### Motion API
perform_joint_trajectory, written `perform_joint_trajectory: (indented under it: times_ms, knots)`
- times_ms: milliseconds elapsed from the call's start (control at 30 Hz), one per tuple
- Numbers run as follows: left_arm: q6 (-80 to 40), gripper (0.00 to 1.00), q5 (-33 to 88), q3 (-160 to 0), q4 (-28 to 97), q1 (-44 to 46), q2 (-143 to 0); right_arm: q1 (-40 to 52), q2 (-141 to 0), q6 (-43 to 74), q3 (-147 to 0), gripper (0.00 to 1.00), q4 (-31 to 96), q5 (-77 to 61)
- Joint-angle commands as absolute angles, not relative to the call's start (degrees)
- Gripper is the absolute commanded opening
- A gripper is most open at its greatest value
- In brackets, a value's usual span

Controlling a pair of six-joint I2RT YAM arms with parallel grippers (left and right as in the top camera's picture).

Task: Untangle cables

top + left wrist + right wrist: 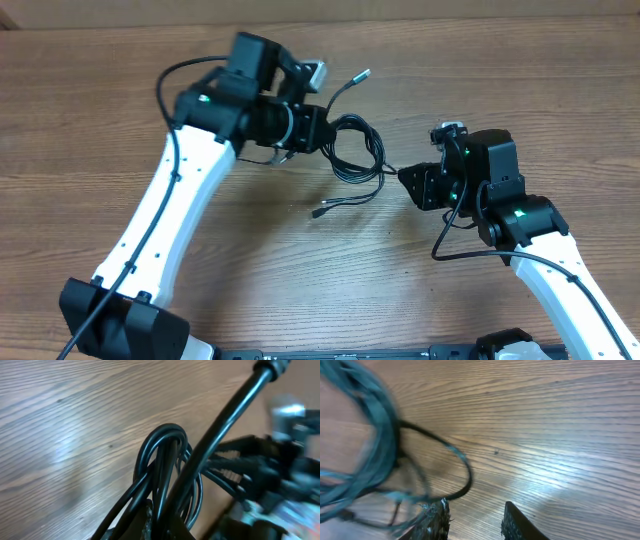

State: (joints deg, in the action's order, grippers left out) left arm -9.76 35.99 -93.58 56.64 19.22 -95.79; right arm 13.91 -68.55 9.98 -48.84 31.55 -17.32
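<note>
The cables (358, 152) are thin black cords in a tangle of loops held above the wooden table (300, 270) between the two arms. One plug end (362, 73) points up and back. Another plug end (318, 212) lies toward the front. My left gripper (325, 128) is shut on the left side of the bundle. In the left wrist view the loops (162, 455) rise from its jaws (160, 520). My right gripper (405, 180) is open just to the right of the tangle. In the right wrist view its jaws (475, 517) hold nothing, and a blurred loop (380, 450) brushes its left finger.
The wooden table stretches all round the tangle. The right arm's gripper shows blurred at the right of the left wrist view (270, 475). Thicker black cables run along both white arms.
</note>
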Motion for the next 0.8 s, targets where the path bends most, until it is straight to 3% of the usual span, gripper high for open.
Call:
perform_joint_trajectory:
  times_ms: [0,133,233,333,500,767]
  knots:
    - [-0.4,0.04,49.5,-95.2,58.0,15.9,-94.7,13.8,-68.6,10.9,-49.5,0.33,31.5,-15.0]
    - [9.4,0.04,48.6,-95.1,61.9,15.4,-94.8,13.8,-68.6,10.9,-49.5,0.34,31.7,-15.1]
    - [11.2,0.04,41.3,-95.1,62.9,15.4,-94.8,13.8,-68.6,10.9,-49.5,0.43,31.8,-15.6]
    - [12.4,0.04,39.9,-95.1,63.6,15.4,-94.8,13.8,-68.6,10.9,-49.5,0.43,31.8,-16.0]
    - [24.5,0.04,40.1,-95.1,66.8,15.4,-94.8,13.8,-68.6,6.7,-49.5,0.44,30.0,-26.4]
    - [25.7,0.04,41.1,-95.1,68.7,15.4,-94.8,13.8,-68.6,5.5,-49.5,0.48,27.4,-34.5]
